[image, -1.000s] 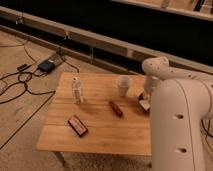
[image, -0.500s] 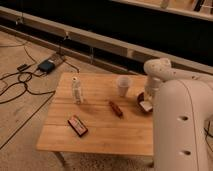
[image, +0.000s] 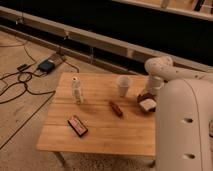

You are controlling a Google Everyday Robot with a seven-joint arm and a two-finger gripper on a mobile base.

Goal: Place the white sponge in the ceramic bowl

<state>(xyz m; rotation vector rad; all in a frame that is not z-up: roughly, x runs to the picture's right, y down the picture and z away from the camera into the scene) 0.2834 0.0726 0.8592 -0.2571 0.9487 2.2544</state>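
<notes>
We are looking at 1 wooden table (image: 100,135) with the arm reaching over its far right side. The gripper (image: 152,90) is hanging just above the ceramic bowl (image: 146,103), close beside the white cup (image: 123,85).

The white sponge (image: 148,104) is showing as a pale cream block with soft edges, lying inside the dull maroon bowl, filling most of its shallow hollow. The bowl is sitting near the right edge of the table, partly hidden by the robot's white arm (image: 182,125). We judge that the sponge is already down in the bowl, or very nearly so.

We cannot tell how the jaws are standing, nor whether they are touching the sponge; the wrist is blocking that part of the view.

What we are worrying about from here:
1. If the sponge is clinging to the gripper as it rises, it may be lifted back out of the bowl.
2. The bowl is light and shallow and near the table edge, so a sideways drag may be pushing it off.
3. The cup is standing close to the arm's path, so a careless retreat may be knocking it over.
</notes>
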